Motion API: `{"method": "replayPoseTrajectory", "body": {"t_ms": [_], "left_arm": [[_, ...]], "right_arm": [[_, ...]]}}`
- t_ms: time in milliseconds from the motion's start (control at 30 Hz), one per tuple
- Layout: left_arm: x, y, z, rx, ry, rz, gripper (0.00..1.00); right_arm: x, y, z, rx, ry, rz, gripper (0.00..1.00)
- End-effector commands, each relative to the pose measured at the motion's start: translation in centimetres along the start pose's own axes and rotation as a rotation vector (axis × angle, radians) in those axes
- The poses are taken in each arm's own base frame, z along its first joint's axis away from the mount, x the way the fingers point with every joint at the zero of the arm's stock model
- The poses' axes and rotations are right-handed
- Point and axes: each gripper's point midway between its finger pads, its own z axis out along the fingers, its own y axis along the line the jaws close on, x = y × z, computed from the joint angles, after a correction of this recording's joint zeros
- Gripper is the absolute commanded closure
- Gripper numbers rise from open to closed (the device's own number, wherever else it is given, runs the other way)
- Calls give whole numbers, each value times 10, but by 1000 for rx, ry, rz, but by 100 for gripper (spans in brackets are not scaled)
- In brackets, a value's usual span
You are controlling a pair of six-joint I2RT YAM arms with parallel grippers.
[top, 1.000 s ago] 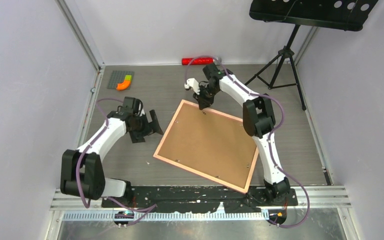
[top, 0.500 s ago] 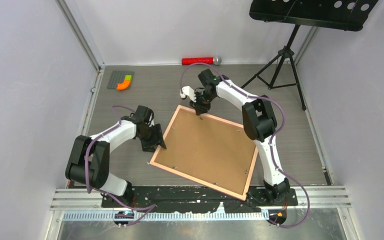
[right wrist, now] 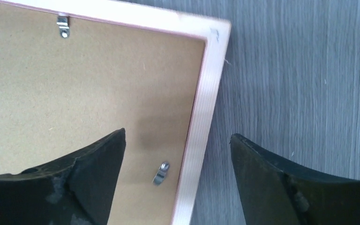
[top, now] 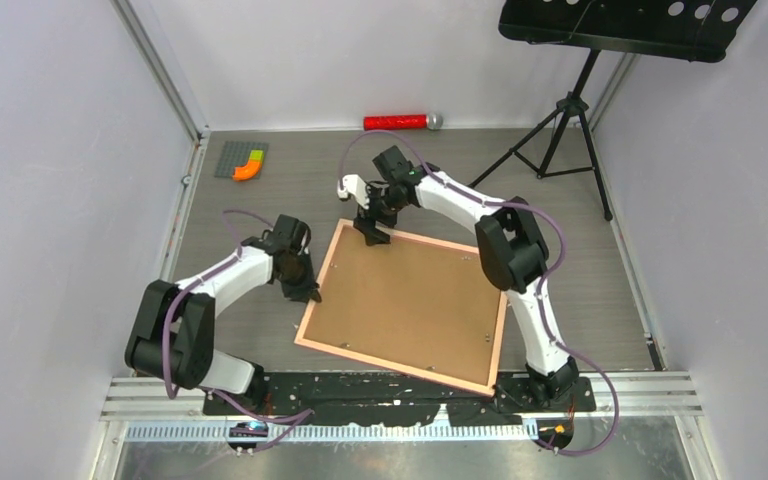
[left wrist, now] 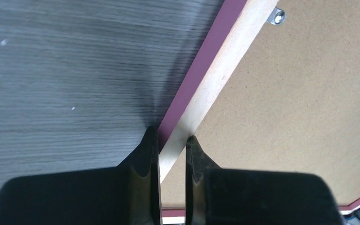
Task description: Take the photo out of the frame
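The frame [top: 392, 366] lies face down mid-table, its pale pink rim around a brown backing board [top: 410, 300]. The photo is hidden under that board. My left gripper [top: 307, 289] sits at the frame's left edge. In the left wrist view its jaws [left wrist: 170, 140] are shut on the rim [left wrist: 215, 79]. My right gripper [top: 372, 231] hovers over the frame's far-left corner. Its wide-open jaws [right wrist: 178, 137] straddle the rim [right wrist: 204, 126] without touching it, and a metal clip [right wrist: 161, 172] shows between them. A second clip [right wrist: 63, 26] sits near the far rim.
A red cylinder with a grey end [top: 400, 122] lies by the back wall. A grey baseplate with orange and green pieces [top: 243, 160] sits at the back left. A music stand's tripod [top: 560, 130] stands at the back right. Walls enclose both sides.
My left gripper moved down to the frame's left edge and shut on its rim. My right gripper opened and shifted left. The frame turned and slid to the left.
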Motion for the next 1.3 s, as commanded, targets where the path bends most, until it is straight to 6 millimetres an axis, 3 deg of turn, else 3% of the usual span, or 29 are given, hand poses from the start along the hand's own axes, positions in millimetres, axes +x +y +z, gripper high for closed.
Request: {"method": "replayPoseTrajectory", "body": {"t_ms": [0, 33, 67, 100, 133, 167, 200, 233, 333, 400, 633, 700, 900, 1033, 1133, 1267], "left_arm": [[2, 34, 0, -184, -46, -243, 100], [-3, 41, -5, -220, -67, -276, 100], [-7, 52, -13, -281, -93, -308, 100], [-12, 63, -22, -332, -123, -322, 100], [-18, 70, -30, -361, -147, -315, 100], [-24, 73, -36, -365, -169, -306, 100], [-28, 72, -38, -351, -182, -291, 100], [-36, 66, -38, -312, -201, -260, 100], [-43, 30, -26, -97, -193, -129, 100], [-34, 9, -18, 17, -145, -53, 100], [5, -27, -9, 141, -26, 183, 100], [18, -27, -7, 140, -2, 209, 100], [51, -24, 1, 189, 44, 186, 100], [54, -41, 3, 265, 36, 171, 100], [52, -45, 5, 277, 29, 166, 100], [51, -38, 6, 233, 33, 163, 100]], "right_arm": [[-48, -30, -50, 238, -183, 135, 10], [-65, -41, -71, 295, -256, 131, 7], [-55, -31, -70, 279, -269, 214, 6], [-71, -39, -94, 327, -349, 208, 5], [-62, -28, -91, 294, -367, 270, 4], [-76, -32, -115, 333, -442, 254, 2], [-70, -26, -114, 327, -469, 281, 1], [-76, -24, -131, 345, -506, 277, 1], [-68, -13, -137, 362, -510, 276, 3], [-66, -8, -141, 364, -511, 272, 3], [-54, 6, -131, 330, -509, 284, 3], [-53, 8, -129, 322, -508, 292, 3], [-47, 25, -108, 278, -453, 217, 3], [-51, 56, -64, 191, -396, 188, 3], [-66, 85, -24, 138, -364, 153, 3], [-77, 92, 16, 133, -330, 185, 2]]}}
